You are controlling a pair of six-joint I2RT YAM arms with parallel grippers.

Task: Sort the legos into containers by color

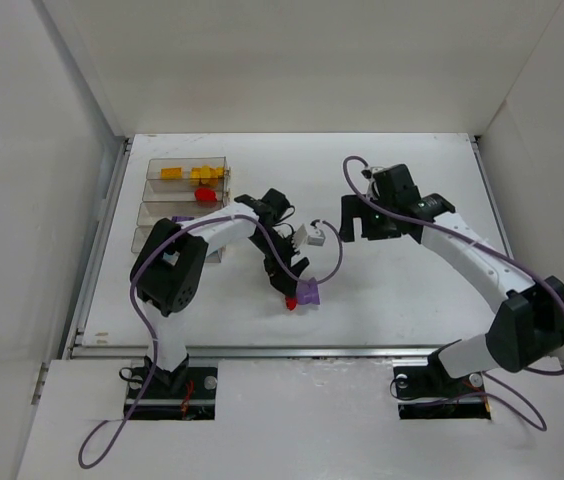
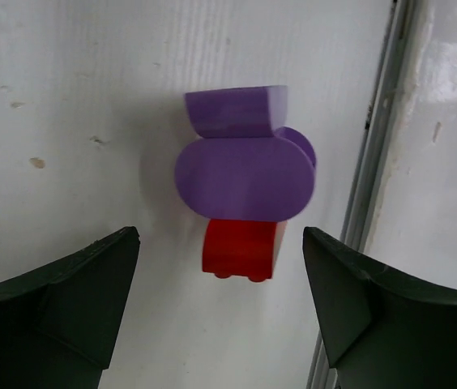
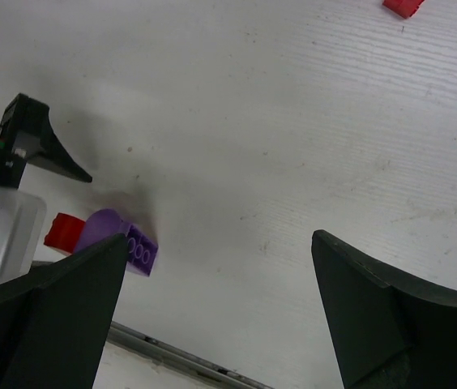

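- Spreading under both arms, the white table (image 1: 382,300) carries everything.
- The containers (image 1: 162,212), a row of clear bins, stand well apart from the left gripper, off to its left and partly hidden behind that arm.
- The left gripper (image 2: 219,243) is lowered close to the table with its jaws spread wide. Its dark fingers (image 2: 66,300) grip nothing.
- The right gripper (image 3: 220,239) hovers with its jaws equally wide. Only bare table shows between its fingers (image 3: 399,316).
- The purple brick (image 2: 245,162) lies on the table just ahead of the left gripper's fingertips, centred in the gap. In the right wrist view it sits just beside that gripper's left finger, its studs facing sideways.
- The red brick (image 2: 241,247) is joined to the near end of the purple brick, between the left gripper's fingertips. There is clear space on both sides, so neither finger touches it.
- Yellow bricks (image 1: 172,173) rest in the farthest bin, far from both grippers.
- A second red piece (image 1: 204,192) sits just beside those yellow bricks; I cannot tell which compartment holds it.
- A lone red brick (image 3: 403,6) shows at the top edge of the right wrist view, well beyond that gripper's fingertips.
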